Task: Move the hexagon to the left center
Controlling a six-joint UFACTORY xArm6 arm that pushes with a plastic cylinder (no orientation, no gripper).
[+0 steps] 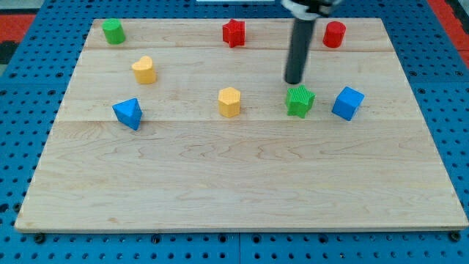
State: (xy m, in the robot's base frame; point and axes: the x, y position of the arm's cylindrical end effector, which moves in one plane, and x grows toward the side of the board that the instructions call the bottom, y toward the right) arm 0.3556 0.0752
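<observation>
The yellow hexagon block (229, 101) stands near the middle of the wooden board (242, 183). My tip (294, 81) is to the hexagon's right and a little toward the view's top, apart from it. The tip stands just above the green star block (300, 100), close to its upper edge. The rod rises from the tip to the view's top edge.
A yellow heart-like block (144, 70) and a blue triangle block (128, 112) lie at the left. A green block (113, 31), a red star block (233, 32) and a red cylinder (334, 34) line the top. A blue cube (347, 103) sits right of the green star.
</observation>
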